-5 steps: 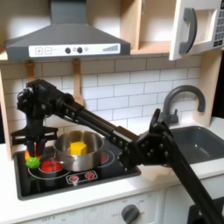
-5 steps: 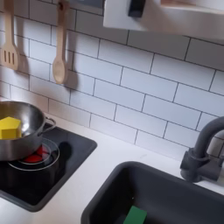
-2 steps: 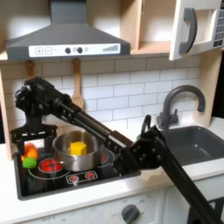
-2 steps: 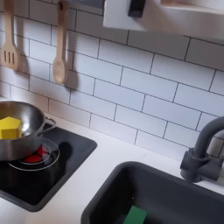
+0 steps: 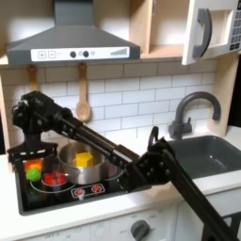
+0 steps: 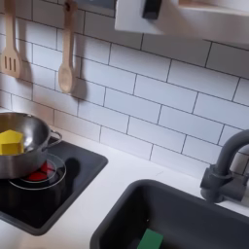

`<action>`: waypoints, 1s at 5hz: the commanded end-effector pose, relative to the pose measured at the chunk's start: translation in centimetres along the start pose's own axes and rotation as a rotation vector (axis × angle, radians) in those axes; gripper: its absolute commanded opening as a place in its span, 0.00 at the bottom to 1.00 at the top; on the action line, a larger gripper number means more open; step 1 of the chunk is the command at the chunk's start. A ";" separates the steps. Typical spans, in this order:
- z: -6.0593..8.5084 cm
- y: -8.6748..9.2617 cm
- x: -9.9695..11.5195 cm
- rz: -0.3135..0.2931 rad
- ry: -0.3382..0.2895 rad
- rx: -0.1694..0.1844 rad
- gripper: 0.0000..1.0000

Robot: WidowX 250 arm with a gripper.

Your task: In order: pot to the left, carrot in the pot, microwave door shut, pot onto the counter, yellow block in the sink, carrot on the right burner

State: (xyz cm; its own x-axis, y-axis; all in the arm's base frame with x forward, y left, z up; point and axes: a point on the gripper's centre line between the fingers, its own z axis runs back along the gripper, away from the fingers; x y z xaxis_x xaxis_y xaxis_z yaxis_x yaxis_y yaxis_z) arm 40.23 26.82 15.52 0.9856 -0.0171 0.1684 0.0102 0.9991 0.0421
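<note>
The steel pot (image 5: 87, 162) stands on the black cooktop (image 5: 118, 181) with the yellow block (image 5: 85, 160) inside it. Both also appear at the second exterior view's left, pot (image 6: 17, 151) and yellow block (image 6: 10, 142). The carrot (image 5: 35, 169), orange with a green tip, lies at the cooktop's left edge in the first exterior view. My gripper (image 5: 36, 158) points down right over the carrot, its fingers close around the carrot's top; the grip itself is too small to make out. The microwave door (image 5: 209, 30) hangs open at the upper right. The sink (image 5: 212, 151) lies to the right.
A red burner ring (image 5: 56, 177) glows to the left of the pot. Wooden utensils (image 6: 65, 49) hang on the tiled wall. The dark faucet (image 6: 229, 165) arches over the sink (image 6: 185, 209), which holds a flat green piece (image 6: 148, 239). Cream counter (image 6: 107, 190) separates cooktop and sink.
In the first exterior view the arm has swung a little left and lowered, bringing the gripper down onto the carrot. The pot and yellow block have not moved.
</note>
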 end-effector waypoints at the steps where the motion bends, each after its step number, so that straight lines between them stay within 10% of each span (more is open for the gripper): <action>1: -0.8 -0.2 0.0 -0.018 0.007 -0.018 1.00; 2: -0.4 -0.2 0.3 -0.025 -0.002 -0.017 1.00; 3: 0.0 -0.1 0.2 -0.029 -0.013 -0.016 0.00; 4: -0.1 -0.4 0.0 -0.037 -0.007 -0.019 0.00; 5: -0.2 -0.4 0.2 -0.047 -0.013 -0.021 1.00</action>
State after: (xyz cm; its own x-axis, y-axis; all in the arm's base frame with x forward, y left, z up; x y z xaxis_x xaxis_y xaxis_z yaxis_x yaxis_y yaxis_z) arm 40.35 26.61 15.00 0.9825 -0.0550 0.1780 0.0519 0.9984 0.0218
